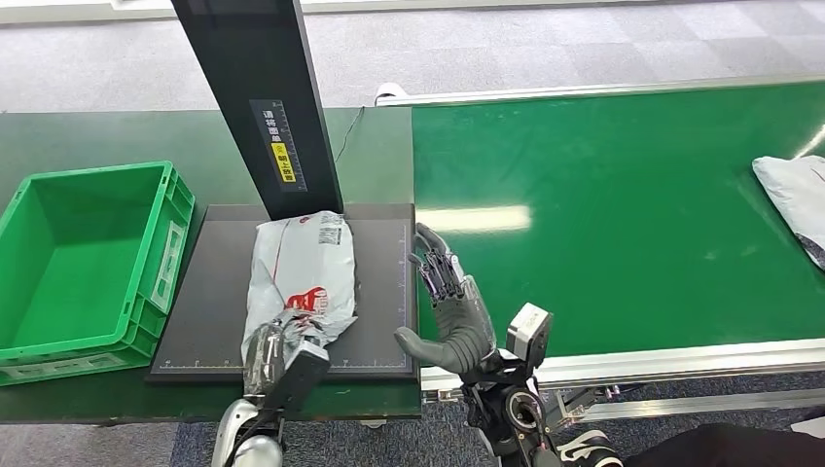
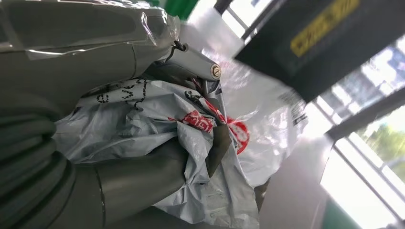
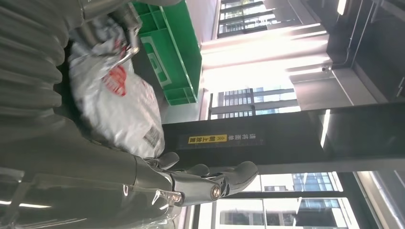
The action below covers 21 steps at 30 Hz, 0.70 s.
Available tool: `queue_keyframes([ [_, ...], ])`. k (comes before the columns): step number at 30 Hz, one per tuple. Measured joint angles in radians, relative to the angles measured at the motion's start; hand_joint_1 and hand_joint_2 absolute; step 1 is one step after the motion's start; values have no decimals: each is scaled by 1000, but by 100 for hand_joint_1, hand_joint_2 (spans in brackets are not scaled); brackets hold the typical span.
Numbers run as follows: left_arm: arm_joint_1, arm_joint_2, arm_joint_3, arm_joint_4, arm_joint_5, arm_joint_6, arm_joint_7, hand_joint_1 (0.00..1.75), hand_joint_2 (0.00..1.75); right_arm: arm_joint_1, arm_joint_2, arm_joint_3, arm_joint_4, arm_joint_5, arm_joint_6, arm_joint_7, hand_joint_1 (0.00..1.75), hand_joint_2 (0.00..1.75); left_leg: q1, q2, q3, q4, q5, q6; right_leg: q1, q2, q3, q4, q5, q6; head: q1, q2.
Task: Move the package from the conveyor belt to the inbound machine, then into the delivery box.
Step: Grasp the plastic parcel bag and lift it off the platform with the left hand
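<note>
Closest to me, my left hand (image 1: 275, 348) has its fingers closed on the near end of the package (image 1: 300, 274), and the left wrist view shows the grey film bunched between thumb and fingers, so I read that as a real hold, not a mere touch. The package lies on the dark plate of the inbound machine (image 1: 379, 292), lengthwise, its far end at the foot of the machine's black post (image 1: 263, 97). My right hand (image 1: 449, 309) stands just beside the plate's right edge, fingers spread and upright, holding nothing. The bag is a thin, crinkled poly mailer: light and soft by the look of it, likely to sag and slide inside a loose hold, so I would keep a full handful of gathered film at this near end, not pinch a flat face. How firm the contents are I cannot judge, since the wrist picture is blurred past the fingers. Left of the plate sits the green delivery box (image 1: 165, 248), open-topped. Farther right runs the conveyor belt (image 1: 623, 214), with a second bag (image 1: 798, 199) near its far right edge.
</note>
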Motion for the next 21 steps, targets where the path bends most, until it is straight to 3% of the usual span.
queue_keyframes([
  [11, 187, 2, 35, -479, 243, 257, -225, 175, 175, 9, 0, -19, 0, 4, -25, 6, 0, 175, 0, 0, -2, 0, 0, 0, 0, 0, -2, 0, 0, 0, 0, 0],
  [16, 236, 7, 35, -652, 284, 277, -273, 175, 175, 10, 0, -30, 0, 4, -29, 6, 0, 175, 0, 0, -3, 0, 0, 0, 0, 0, -2, 0, 0, 0, 0, 0],
  [21, 235, 11, 38, -760, 304, 277, -274, 175, 175, 17, 0, -34, 0, 9, -34, 6, 0, 175, 0, 0, -2, 0, 0, 0, 0, 0, -2, 0, 0, 0, 0, 0],
])
